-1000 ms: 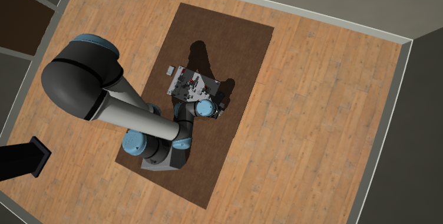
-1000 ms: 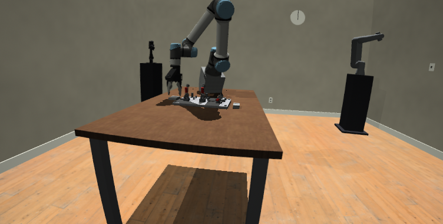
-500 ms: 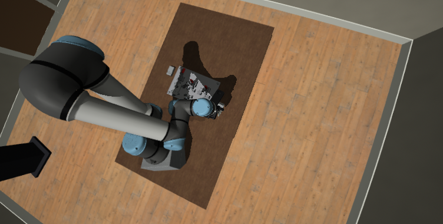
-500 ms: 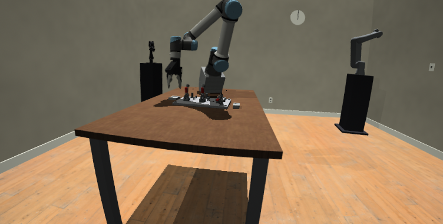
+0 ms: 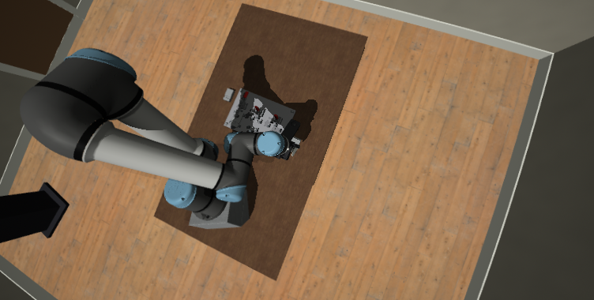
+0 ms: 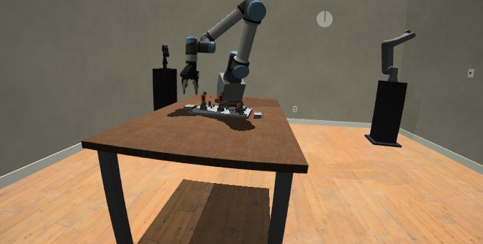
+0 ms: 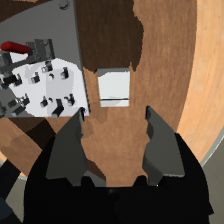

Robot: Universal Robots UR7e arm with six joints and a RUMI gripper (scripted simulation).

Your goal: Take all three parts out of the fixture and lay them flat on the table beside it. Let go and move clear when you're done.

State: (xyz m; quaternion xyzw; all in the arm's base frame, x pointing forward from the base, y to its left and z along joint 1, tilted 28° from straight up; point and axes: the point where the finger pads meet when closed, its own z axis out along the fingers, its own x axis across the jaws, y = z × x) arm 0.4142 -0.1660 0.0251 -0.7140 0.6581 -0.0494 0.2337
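Fixture of flat grey metal [image 5: 284,110] [image 6: 219,113] [image 7: 50,20] lies on the brown wooden table [image 5: 307,48] [image 6: 202,140] [image 7: 170,50]. The grey-and-blue six-joint arm [image 5: 153,156] [image 6: 248,39] bends high at its elbow, its wrist turned down. The black two-jaw gripper [image 5: 294,148] [image 6: 190,93] [image 7: 114,107] hangs above the table, jaws parted and holding nothing. Three red clamp handles [image 5: 256,108] [image 6: 220,97] [image 7: 15,47] show: two upright, one lowered. Two pale rectangular blocks [image 5: 228,94] [image 6: 257,115] [image 7: 114,87] lie on the table, one near each of two opposite ends of the fixture. Whether a third part sits among the clamps, I cannot tell.
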